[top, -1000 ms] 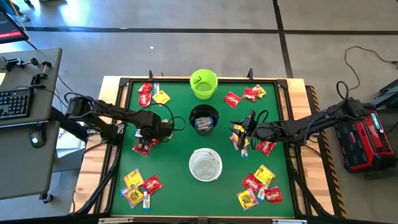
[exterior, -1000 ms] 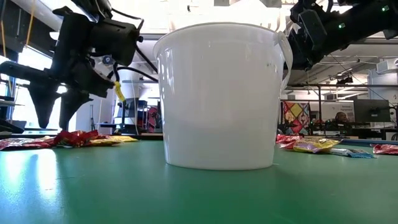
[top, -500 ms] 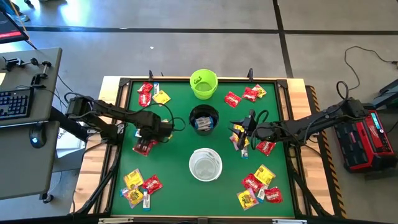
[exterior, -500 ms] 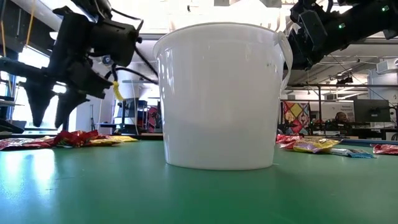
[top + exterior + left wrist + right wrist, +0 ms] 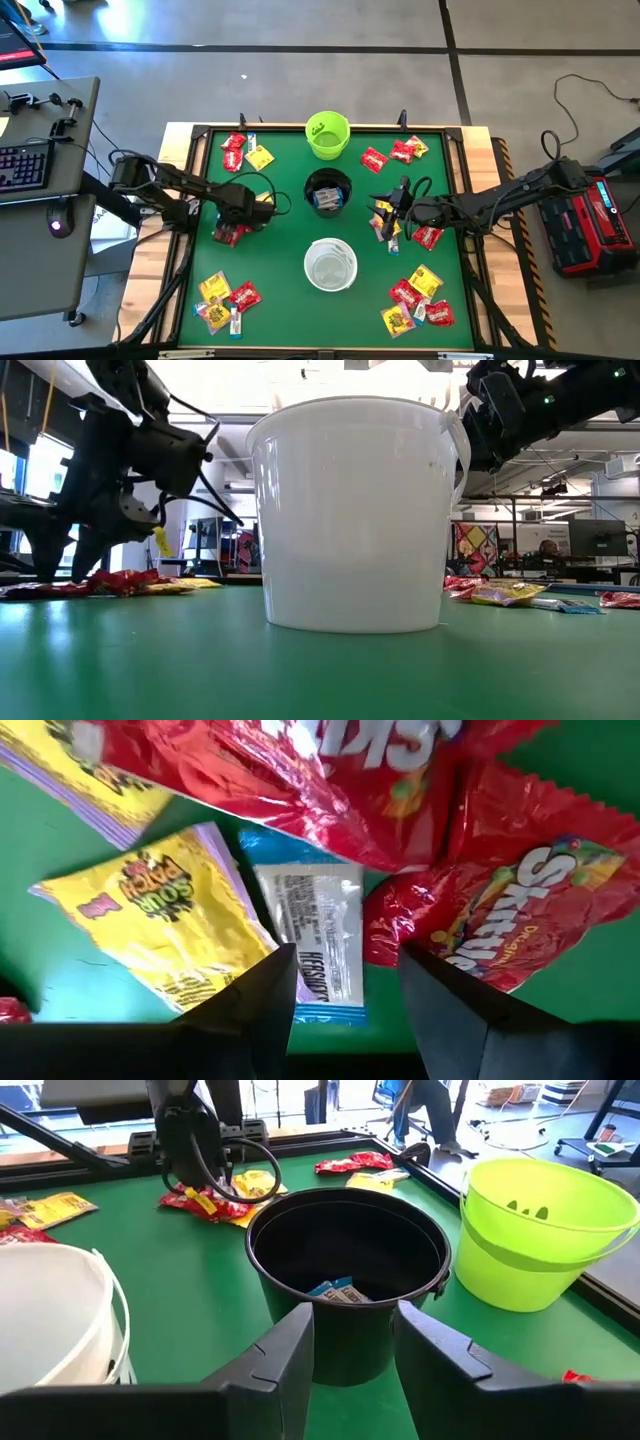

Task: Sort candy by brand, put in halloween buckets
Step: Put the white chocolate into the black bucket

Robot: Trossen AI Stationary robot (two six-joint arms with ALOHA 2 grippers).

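My left gripper [image 5: 230, 225] [image 5: 345, 975] is open and points down over a heap of candy near the table's left side. Its fingertips stand on either side of a blue-and-white packet [image 5: 318, 925], low over the table [image 5: 65, 570]. Red packets [image 5: 470, 915] and a yellow packet [image 5: 165, 915] lie around it. My right gripper [image 5: 382, 205] [image 5: 350, 1340] hangs open and holds nothing, just right of the black bucket [image 5: 345, 1275], which contains blue-and-white candy [image 5: 335, 1290]. The lime green bucket [image 5: 327, 135] stands behind the black one, and the white bucket [image 5: 330, 264] in front of it.
More candy lies in heaps at the far left [image 5: 240, 150], near left [image 5: 225, 300], far right [image 5: 395, 152], near right [image 5: 415, 300] and under my right arm [image 5: 405, 232]. A dark raised frame [image 5: 200, 130] edges the green table.
My left gripper has sunk toward the candy heap and moved a little toward the table's left edge, staying open.
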